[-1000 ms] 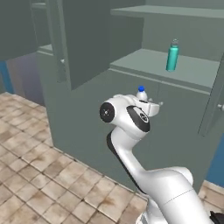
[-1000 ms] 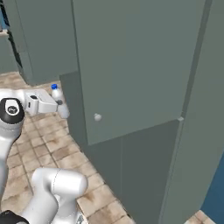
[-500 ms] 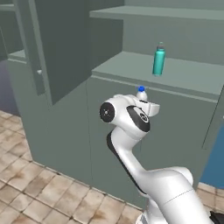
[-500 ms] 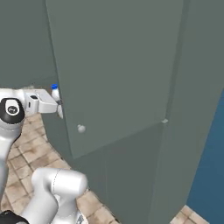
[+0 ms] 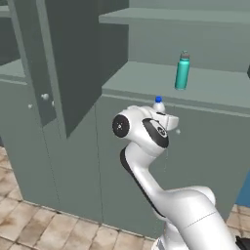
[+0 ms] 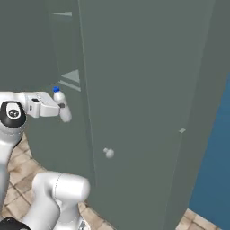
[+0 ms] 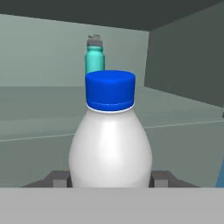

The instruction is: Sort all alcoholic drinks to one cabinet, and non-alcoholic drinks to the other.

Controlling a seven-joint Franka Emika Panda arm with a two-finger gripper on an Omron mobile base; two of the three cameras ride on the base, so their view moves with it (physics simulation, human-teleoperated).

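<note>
Since a second ago the base has driven, so the open cabinet (image 5: 161,83) fills more of both base views; the gripper (image 7: 110,178) has kept its clamp on the white bottle (image 7: 110,140). That bottle stands upright, blue cap up, held in front of the cabinet's lower shelf. The teal bottle (image 5: 182,71) stands upright on that shelf, farther back.

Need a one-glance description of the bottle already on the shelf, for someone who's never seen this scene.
Find the open grey cabinet ahead of the robot, door swung left. On its lower shelf one bottle stands upright, alone. It is the teal bottle with a grey cap, unlike the white blue-capped bottle held in the gripper.
</note>
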